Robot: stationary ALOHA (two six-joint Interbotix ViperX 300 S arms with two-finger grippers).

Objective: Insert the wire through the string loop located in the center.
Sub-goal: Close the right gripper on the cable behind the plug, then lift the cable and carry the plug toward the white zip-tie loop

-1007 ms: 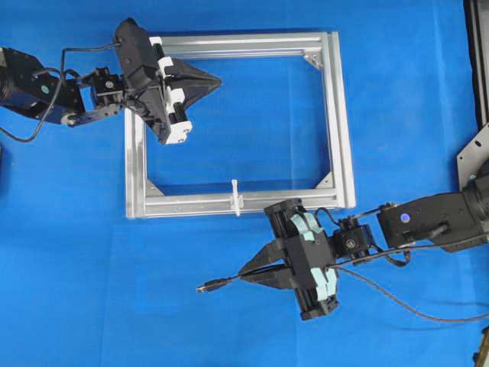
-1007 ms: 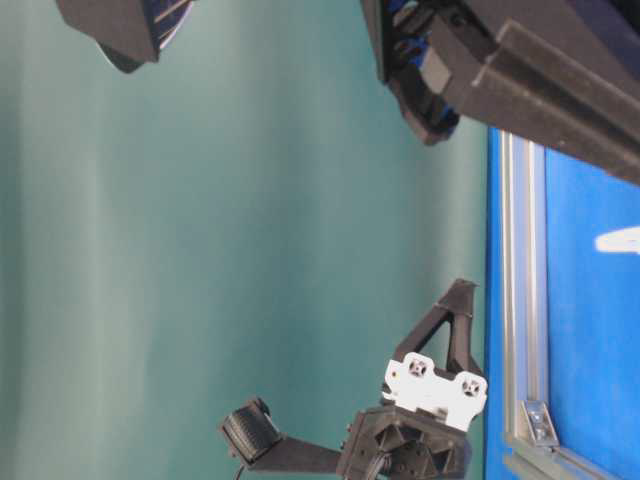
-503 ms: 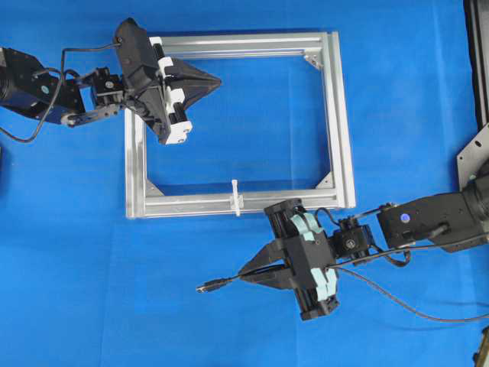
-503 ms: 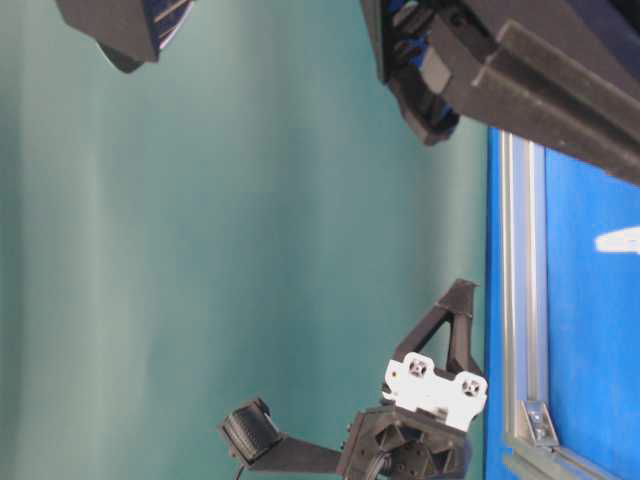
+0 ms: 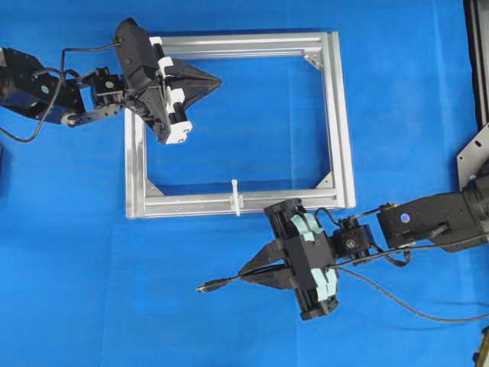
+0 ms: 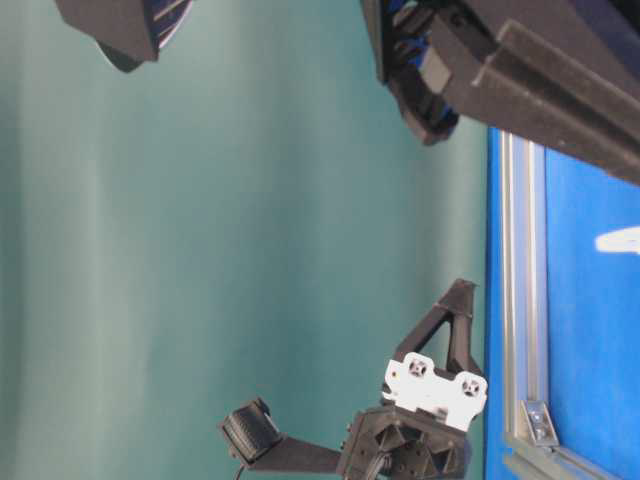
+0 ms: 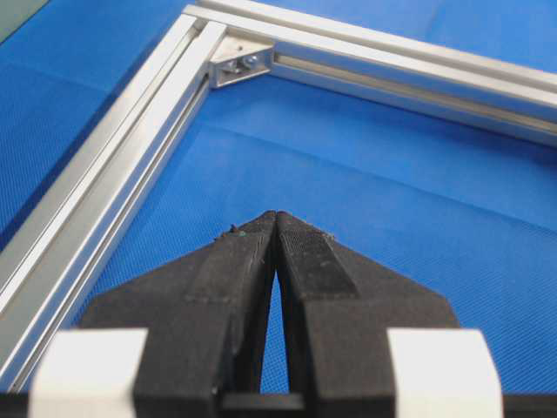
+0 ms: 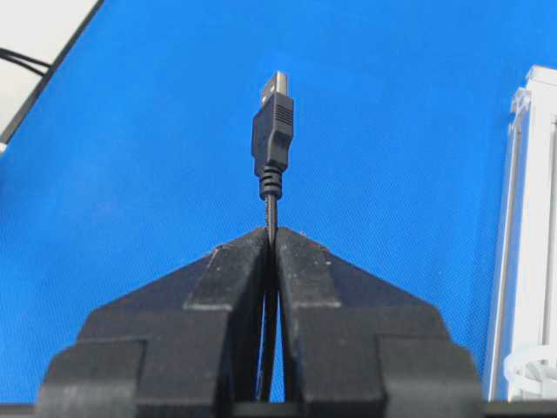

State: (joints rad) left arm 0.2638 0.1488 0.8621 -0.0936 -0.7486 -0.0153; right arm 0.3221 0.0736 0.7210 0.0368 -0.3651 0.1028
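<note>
The wire point(image 5: 382, 284) is held at about six o'clock above the blue table cover point(image 5: 76, 267) in the overhead view, pinched a little behind its plug point(image 8: 273, 122) by the right gripper point(image 5: 246, 273), whose fingers are pressed together on the cable. In the right wrist view the plug stands straight out past the fingertips point(image 8: 300, 261), with only a short free length between them, which should keep it from drooping.

The string loop point(image 5: 236, 197) stands on the near rail of the silver frame point(image 5: 340, 115), at about one o'clock from the plug and apart from it. The plug now points toward nine o'clock, along the rail and not at the loop. To thread well, I would turn the wrist until the plug's long axis lines up with the loop's opening, bring the tip to the loop's height, then advance slowly. The loop is small and stands upright, so a skewed approach would likely push it over.

Farther off, at about ten o'clock, the left gripper point(image 5: 216, 79) hangs over the frame's far corner, its fingers closed on nothing.

No brand, label or readable writing shows in any view.
</note>
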